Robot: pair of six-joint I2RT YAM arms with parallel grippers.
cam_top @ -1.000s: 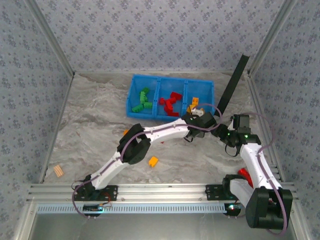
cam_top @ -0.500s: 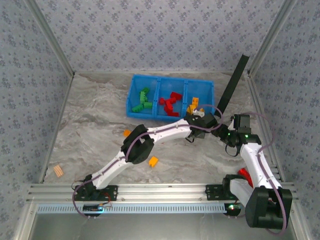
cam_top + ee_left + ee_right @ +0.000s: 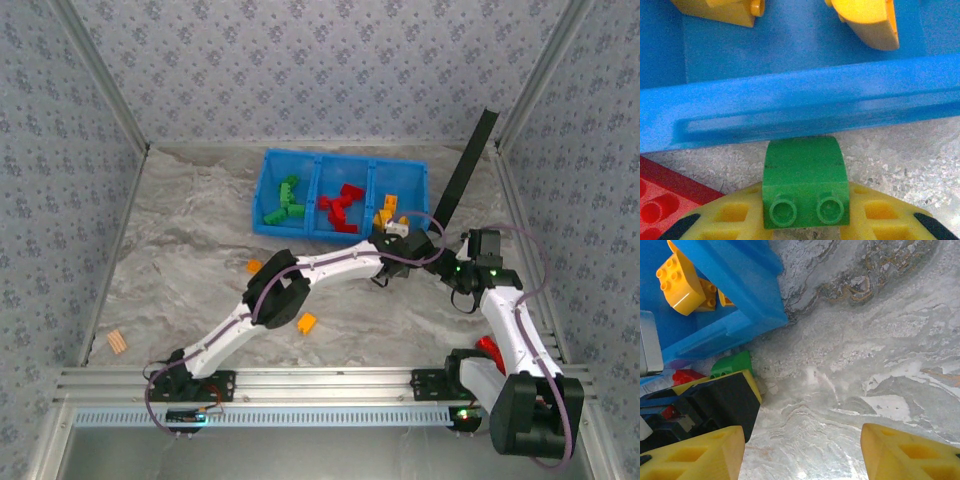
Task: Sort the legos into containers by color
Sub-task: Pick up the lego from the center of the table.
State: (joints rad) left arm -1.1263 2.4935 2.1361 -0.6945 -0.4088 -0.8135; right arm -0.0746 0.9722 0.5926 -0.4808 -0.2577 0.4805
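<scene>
The left hand (image 3: 805, 216) held a green brick (image 3: 805, 180) tight between its fingers. The brick was just outside the blue tray (image 3: 790, 110), right by its near wall. A red brick (image 3: 660, 200) lay beside it on the worktop (image 3: 900, 155). Yellow bricks (image 3: 867, 22) lay in the box behind that wall. The right hand (image 3: 802, 455) was wide over bare worktop and held nothing. The tray stood near the far edge of the worktop.

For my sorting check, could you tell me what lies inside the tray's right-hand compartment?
Orange-yellow bricks lie inside; the left end effector covers its near edge, hiding anything there.
</scene>
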